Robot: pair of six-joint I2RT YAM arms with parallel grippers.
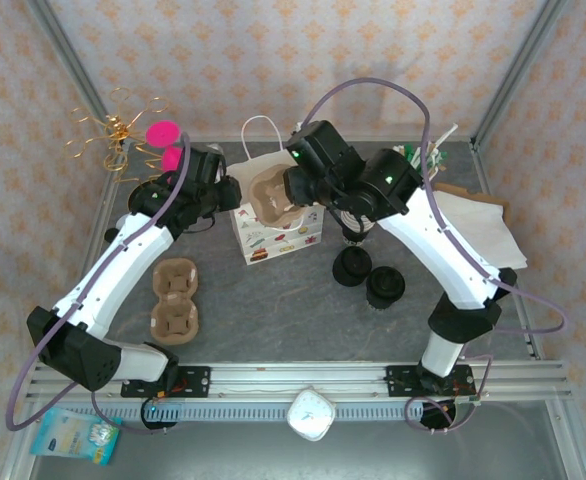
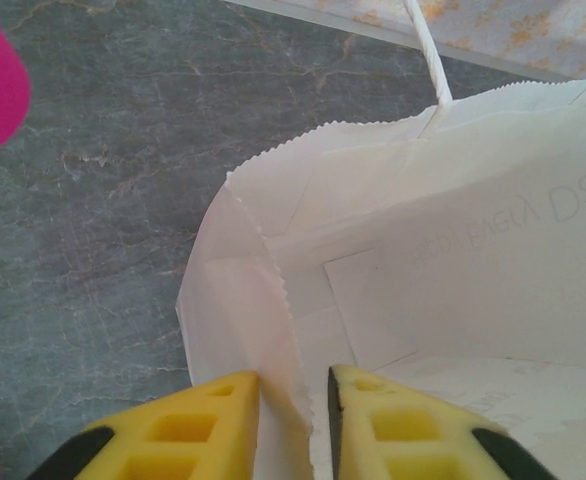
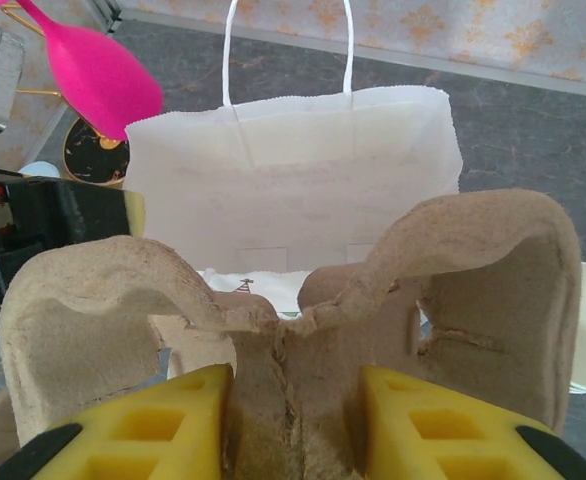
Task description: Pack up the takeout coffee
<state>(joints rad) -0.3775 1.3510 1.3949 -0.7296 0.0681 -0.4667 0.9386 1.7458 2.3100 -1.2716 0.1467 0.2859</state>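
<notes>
A white paper bag (image 1: 276, 232) stands open at the table's middle. My left gripper (image 1: 231, 194) is at its left rim. In the left wrist view the gripper (image 2: 293, 375) straddles the bag's serrated side wall (image 2: 273, 300). The paper lies against one finger and a narrow gap is left at the other. My right gripper (image 1: 293, 196) is part open around the centre ridge of a brown pulp cup carrier (image 3: 303, 310) over the bag's mouth (image 3: 293, 170). The takeout coffee is out of view.
A second pulp carrier (image 1: 176, 301) lies on the table at the left. Two black round stacks (image 1: 354, 266) (image 1: 384, 287) sit right of the bag, with white paper sheets (image 1: 478, 225) beyond. Pink spoons (image 1: 163, 133) and gold wire (image 1: 113, 125) stand at the back left.
</notes>
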